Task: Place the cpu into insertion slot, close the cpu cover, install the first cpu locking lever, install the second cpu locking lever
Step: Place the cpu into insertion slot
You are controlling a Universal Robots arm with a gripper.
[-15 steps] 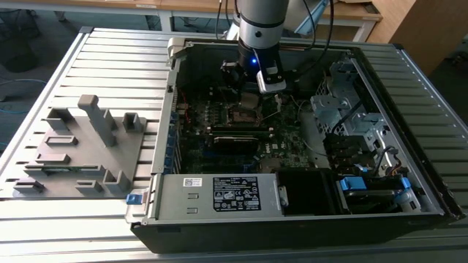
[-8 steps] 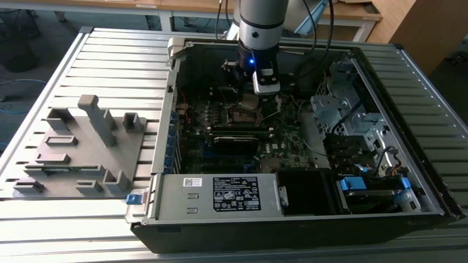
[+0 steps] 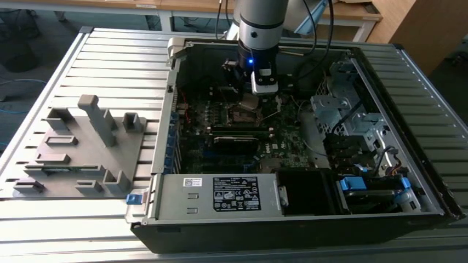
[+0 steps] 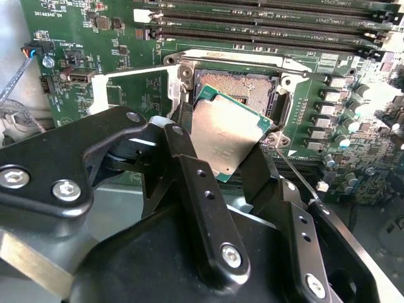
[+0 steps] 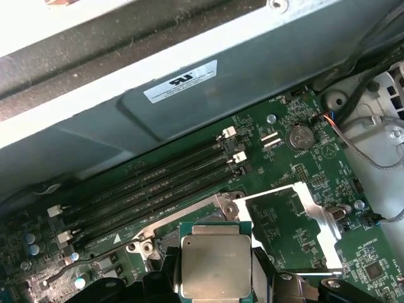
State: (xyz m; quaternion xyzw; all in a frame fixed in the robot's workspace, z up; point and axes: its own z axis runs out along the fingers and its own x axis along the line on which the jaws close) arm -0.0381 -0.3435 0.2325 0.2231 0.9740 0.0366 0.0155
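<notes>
My gripper (image 4: 222, 144) is shut on the cpu (image 4: 230, 126), a silver-topped square chip with a green edge, one black finger on each side. The chip hangs tilted just above the open insertion slot (image 4: 238, 85), whose gold contacts show beyond it. The cpu cover (image 5: 320, 218), a silver frame with an open centre, lies swung open beside the slot, also seen as the cpu cover (image 4: 101, 85). A thin wire locking lever (image 4: 297, 180) stands raised beside a finger. In the exterior view the gripper (image 3: 251, 104) hovers over the slot (image 3: 245, 113) inside the computer case.
Long black memory slots (image 5: 158, 183) run beside the socket, with the case wall (image 5: 189, 107) close behind. The power supply (image 3: 219, 194) and drive cage (image 3: 336, 109) crowd the case. A grey fixture (image 3: 80, 148) sits on the slatted table at the exterior view's left.
</notes>
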